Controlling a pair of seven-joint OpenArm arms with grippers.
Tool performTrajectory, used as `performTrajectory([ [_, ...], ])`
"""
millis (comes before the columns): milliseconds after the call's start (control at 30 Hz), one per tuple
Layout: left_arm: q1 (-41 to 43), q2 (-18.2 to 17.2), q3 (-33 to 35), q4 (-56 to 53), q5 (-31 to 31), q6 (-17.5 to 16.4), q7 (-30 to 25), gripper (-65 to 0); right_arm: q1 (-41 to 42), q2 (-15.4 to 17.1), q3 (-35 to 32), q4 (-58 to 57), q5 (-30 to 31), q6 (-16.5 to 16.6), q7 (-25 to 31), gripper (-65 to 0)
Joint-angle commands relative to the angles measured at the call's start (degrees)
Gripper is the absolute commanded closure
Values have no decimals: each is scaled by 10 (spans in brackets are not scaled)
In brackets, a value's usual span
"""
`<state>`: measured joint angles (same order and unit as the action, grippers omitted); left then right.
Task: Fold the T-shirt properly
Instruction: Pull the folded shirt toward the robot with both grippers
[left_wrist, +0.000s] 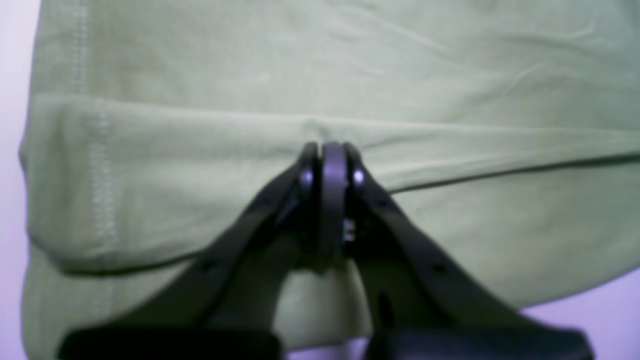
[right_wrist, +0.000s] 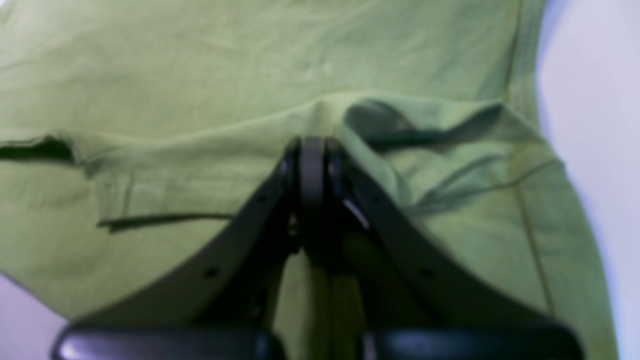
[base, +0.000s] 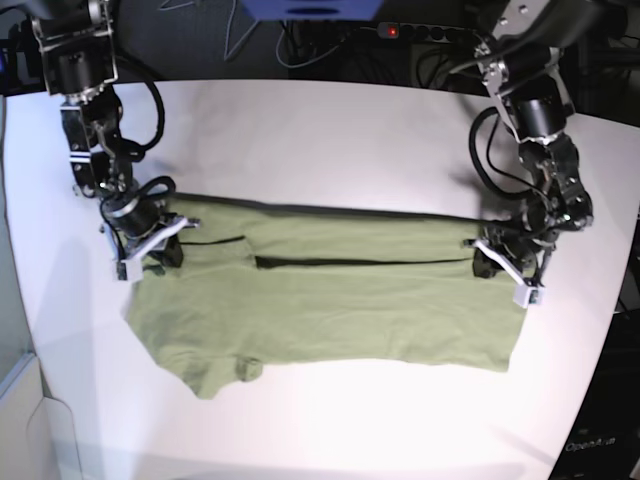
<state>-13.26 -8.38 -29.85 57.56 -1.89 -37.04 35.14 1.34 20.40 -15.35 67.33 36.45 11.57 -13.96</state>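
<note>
Both grippers, left (base: 497, 258) at nine o'clock and right (base: 150, 240) at three, are pinching the folded edge of the shirt (base: 340, 310) lying mid-table (base: 320, 130). I'm judging I should be carrying both ends level, keeping the cloth taut.
</note>
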Motion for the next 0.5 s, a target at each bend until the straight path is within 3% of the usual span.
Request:
performTrajectory([
  [0,28,0,1,24,48,10,70,-23,-23,13,-2,14,-10,-6,-56,-4],
  [267,136,33,2,191,48,9,127,-23,-150,18,53,141,-11,-7,-56,-4],
  [467,213,52,1,242,48,9,127,-23,-211,22,78,175,-11,-4,-55,-4],
])
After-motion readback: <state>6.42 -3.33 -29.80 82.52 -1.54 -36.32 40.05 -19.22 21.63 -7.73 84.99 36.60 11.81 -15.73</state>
